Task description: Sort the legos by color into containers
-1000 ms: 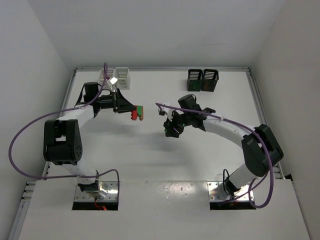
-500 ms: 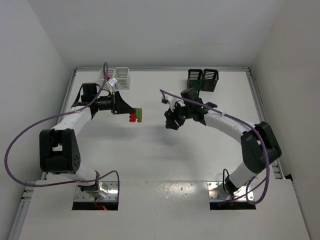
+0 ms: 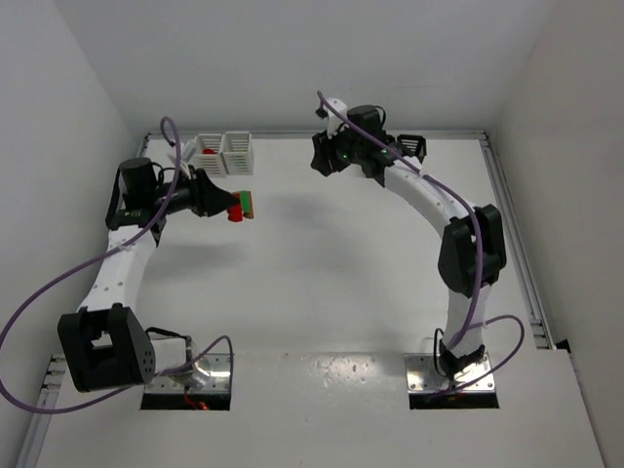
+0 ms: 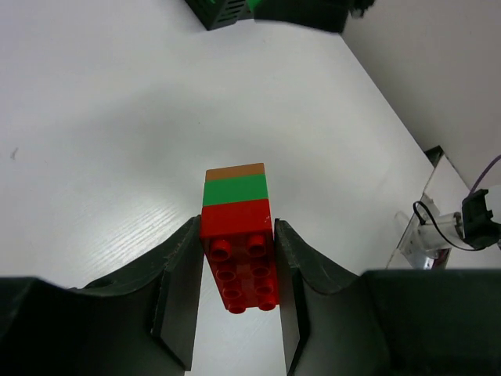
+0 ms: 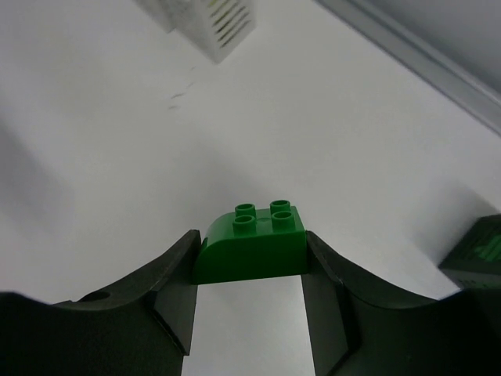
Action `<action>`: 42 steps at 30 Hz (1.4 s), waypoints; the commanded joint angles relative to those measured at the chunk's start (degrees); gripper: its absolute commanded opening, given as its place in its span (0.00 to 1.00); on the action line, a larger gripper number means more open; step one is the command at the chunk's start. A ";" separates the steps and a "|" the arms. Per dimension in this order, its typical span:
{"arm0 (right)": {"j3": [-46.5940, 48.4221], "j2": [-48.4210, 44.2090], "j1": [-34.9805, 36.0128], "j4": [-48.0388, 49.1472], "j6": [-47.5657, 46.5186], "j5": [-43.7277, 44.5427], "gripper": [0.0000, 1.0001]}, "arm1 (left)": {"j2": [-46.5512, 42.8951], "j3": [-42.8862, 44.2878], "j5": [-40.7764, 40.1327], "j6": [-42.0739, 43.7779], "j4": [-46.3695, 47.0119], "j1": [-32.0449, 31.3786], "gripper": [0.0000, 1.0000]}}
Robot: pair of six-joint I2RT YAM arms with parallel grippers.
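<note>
My left gripper (image 3: 230, 207) is shut on a joined lego chunk (image 3: 241, 206) of red, green and brown layers and holds it above the table, just in front of the two white bins (image 3: 224, 153). The left wrist view shows the red base (image 4: 237, 243) clamped between both fingers. The left white bin holds something red (image 3: 208, 151). My right gripper (image 3: 325, 158) is shut on a green rounded brick (image 5: 250, 244) and is raised near the back wall, left of the black bins (image 3: 415, 146). My right arm largely hides those bins.
A metal rail (image 3: 507, 214) runs along the table's right edge and the back. The right wrist view shows a white bin (image 5: 210, 22) ahead and a black bin's corner (image 5: 479, 257) at the right. A black bin (image 4: 223, 9) shows far off in the left wrist view.
My left arm has drawn back and left with the chunk, toward the white bins. My right arm has swung from mid-table up to the back wall with the green brick.
</note>
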 commanded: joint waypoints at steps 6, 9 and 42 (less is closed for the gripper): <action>11.55 9.74 -10.76 0.08 2.20 15.20 0.00 | -1.00 -0.71 -0.62 0.65 0.42 0.17 0.18; 13.05 11.08 -13.67 -1.16 1.67 14.50 0.00 | -0.38 -0.71 -1.93 -0.75 1.29 0.17 0.18; 11.31 4.16 -18.42 -3.26 5.88 -28.76 0.69 | 0.67 -1.23 2.44 -1.82 5.52 -6.42 0.21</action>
